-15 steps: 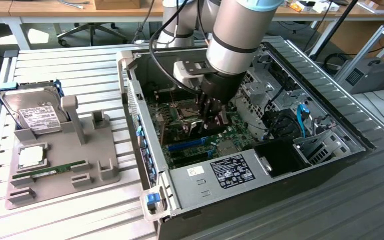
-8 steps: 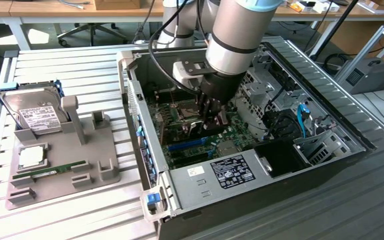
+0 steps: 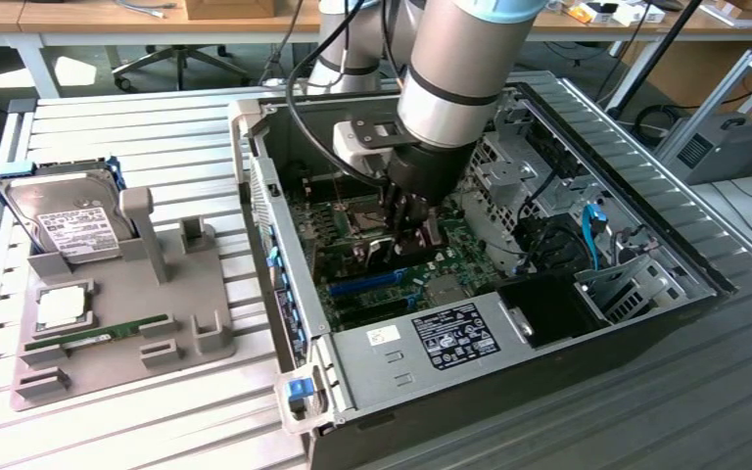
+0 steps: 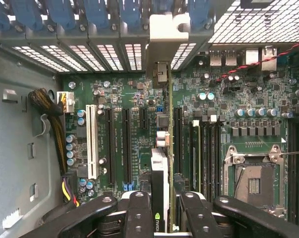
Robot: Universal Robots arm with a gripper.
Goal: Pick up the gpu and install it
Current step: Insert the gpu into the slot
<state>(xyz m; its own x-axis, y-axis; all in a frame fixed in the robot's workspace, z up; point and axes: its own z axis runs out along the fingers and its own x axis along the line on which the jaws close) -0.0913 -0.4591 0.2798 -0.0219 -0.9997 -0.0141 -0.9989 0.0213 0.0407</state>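
End effector (image 3: 409, 235): lowered inside the open computer case (image 3: 481, 401), over the motherboard (image 4: 243, 114); its two black fingers (image 4: 138, 213) are clenched on the gpu, one on each face of the card.
Gpu (image 4: 159, 168): held on edge between the fingers, in line with the long black expansion slots of the board; its silver end bracket (image 4: 165, 29) is seen against the rear slot openings of the case. Whether the card is seated in a slot cannot be told.
Motherboard: a white slot (image 4: 92, 141) is seen on one side of the card, and the bare processor socket (image 4: 253, 181) on the other.
Grey holder (image 3: 128, 343): placed on the table (image 3: 141, 117), at the exterior view's left of the case.
Hard drive (image 3: 70, 223): stood tilted in the holder, with blue rails on its sides.
Memory stick (image 3: 95, 336): laid flat in the holder, nearer the camera than the drive.
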